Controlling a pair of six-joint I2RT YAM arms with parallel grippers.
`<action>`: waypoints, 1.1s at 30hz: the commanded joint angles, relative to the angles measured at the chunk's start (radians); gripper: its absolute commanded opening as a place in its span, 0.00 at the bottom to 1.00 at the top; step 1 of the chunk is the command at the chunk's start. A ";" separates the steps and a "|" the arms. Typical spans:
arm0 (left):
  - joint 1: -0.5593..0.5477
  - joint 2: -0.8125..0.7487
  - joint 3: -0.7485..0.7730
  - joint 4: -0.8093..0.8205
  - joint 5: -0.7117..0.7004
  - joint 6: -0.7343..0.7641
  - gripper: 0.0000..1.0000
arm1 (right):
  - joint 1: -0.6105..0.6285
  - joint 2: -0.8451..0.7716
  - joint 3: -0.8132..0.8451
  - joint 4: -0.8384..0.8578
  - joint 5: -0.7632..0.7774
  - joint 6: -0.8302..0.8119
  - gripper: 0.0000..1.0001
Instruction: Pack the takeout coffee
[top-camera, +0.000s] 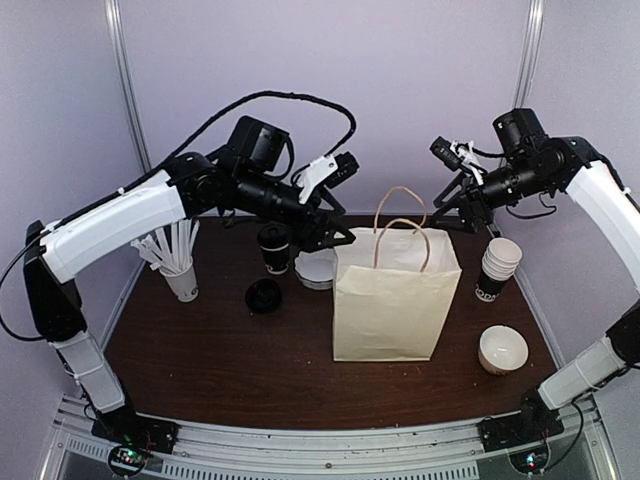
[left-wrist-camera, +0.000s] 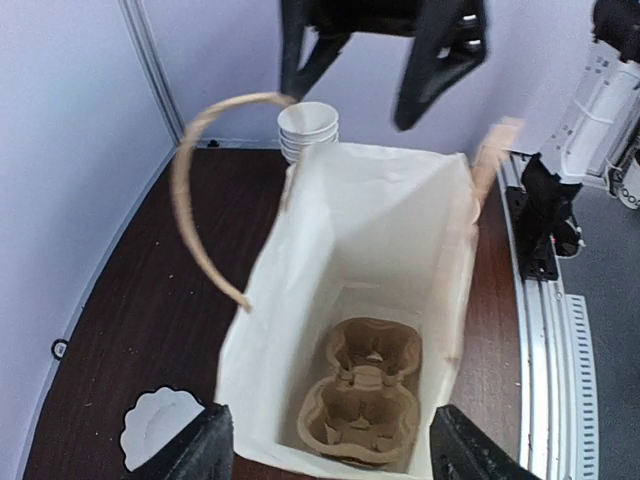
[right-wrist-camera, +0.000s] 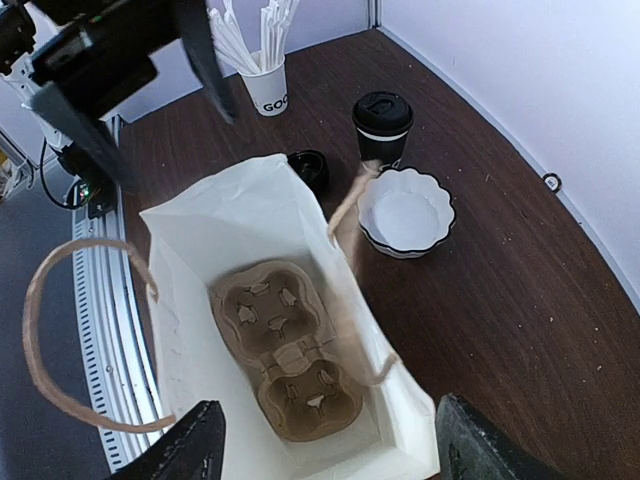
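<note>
Left gripper (left-wrist-camera: 335, 452): we saw its jaws spread wide with nothing between them, poised above the open mouth of the paper bag (top-camera: 395, 305), on its left side

Right gripper (right-wrist-camera: 335, 445): it was likewise wide open and empty, hanging over the bag's right side, opposite the left one

Why both sat there: we judged that the two wrists were poised to grasp the bag's handles

Bag: it stood upright mid-table with its mouth gaping and both handles (top-camera: 403, 228) raised, which left a straight drop for a cup

Cup carrier (right-wrist-camera: 285, 345): it lay flat on the bag's floor with its wells empty; we took it to be there to keep a cup upright

Takeout coffee (top-camera: 274, 247): it stood upright on the table, lid on, outside the bag and to its left, just beside the white scalloped dishes (top-camera: 317, 270) and near a loose black lid (top-camera: 264, 295)

Progress: we judged the packing not yet done, since the cup was ungrasped

Next move: we thought both grippers would close on the bag's handles
</note>
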 joint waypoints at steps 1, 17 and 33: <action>-0.034 -0.133 -0.118 0.009 0.129 0.090 0.74 | 0.011 0.043 0.053 -0.002 -0.035 -0.040 0.77; -0.120 0.146 0.192 0.106 0.201 -0.066 0.05 | 0.038 0.141 0.154 0.030 -0.018 0.013 0.00; -0.119 0.068 0.404 0.013 0.042 -0.033 0.00 | 0.047 0.139 0.480 0.079 -0.003 0.122 0.00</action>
